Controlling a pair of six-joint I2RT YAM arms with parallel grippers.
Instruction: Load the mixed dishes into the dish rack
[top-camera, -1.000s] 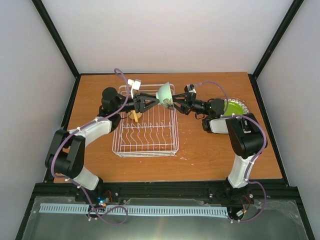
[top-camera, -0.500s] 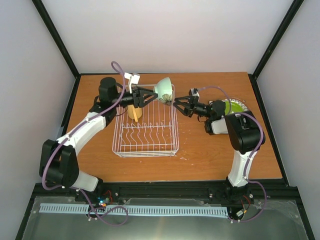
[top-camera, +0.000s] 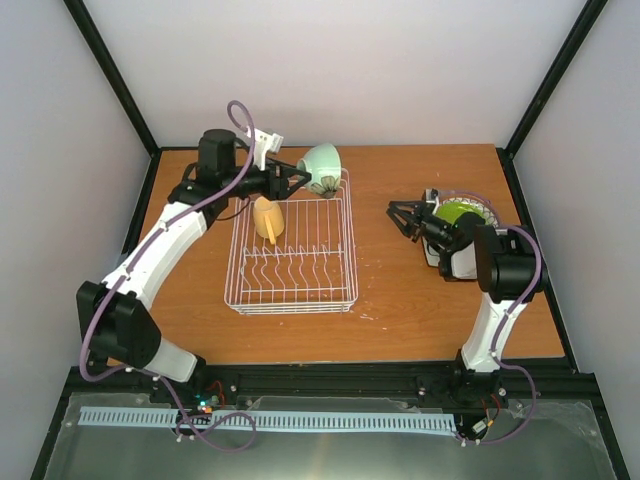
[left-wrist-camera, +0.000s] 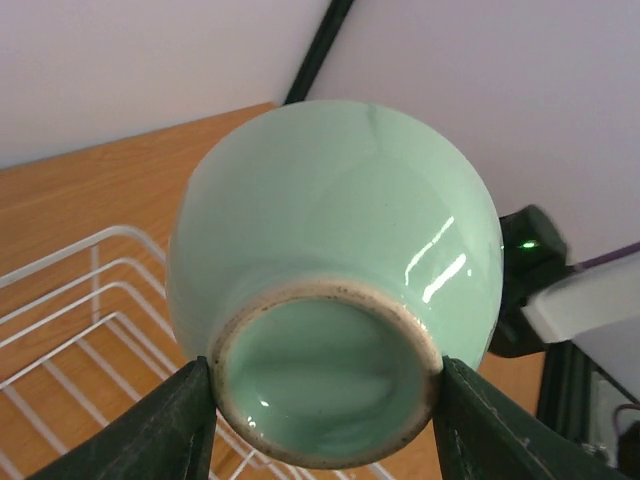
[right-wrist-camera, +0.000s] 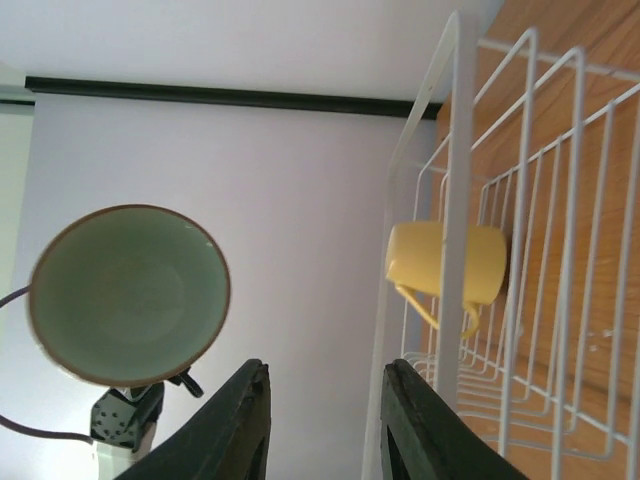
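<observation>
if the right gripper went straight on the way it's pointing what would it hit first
Likely the right side wall of the dish rack; the right gripper points left at it with nothing between. Height is unclear, so it might skim over the rim.

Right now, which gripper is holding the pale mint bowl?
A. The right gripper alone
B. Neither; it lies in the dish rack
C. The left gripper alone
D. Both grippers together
C: the left gripper has its fingers on either side of the foot ring of the pale mint bowl, holding it above the far end of the dish rack, while the right gripper is apart at the right, empty.
</observation>
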